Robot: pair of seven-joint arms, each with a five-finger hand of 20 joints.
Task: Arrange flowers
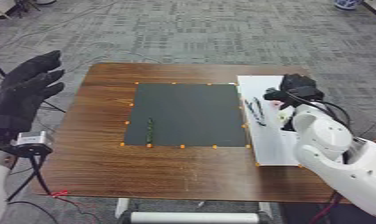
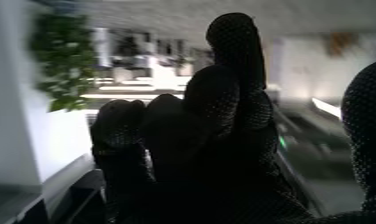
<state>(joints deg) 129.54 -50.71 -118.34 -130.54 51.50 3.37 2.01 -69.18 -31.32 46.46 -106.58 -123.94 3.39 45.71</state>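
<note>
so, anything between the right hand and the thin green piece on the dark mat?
Yes, low: thin dark pieces lie on the white board, roughly along the way from the right hand to the green piece. Past them, nothing visible blocks it across the dark mat.

Free room across dark mat (image 1: pixel 195 107), right of green stem (image 1: pixel 150 131)

Thin green stem (image 1: pixel 150 131) on the dark mat (image 1: pixel 193 110)

So yeah, grey patterned carpet (image 1: pixel 193 32) ran around the brown wooden table (image 1: pixel 96 172), a blue-and-white pot (image 1: pixel 347 4) sat far right, and bright strip lights (image 2: pixel 120 96) glowed indoors.
</note>
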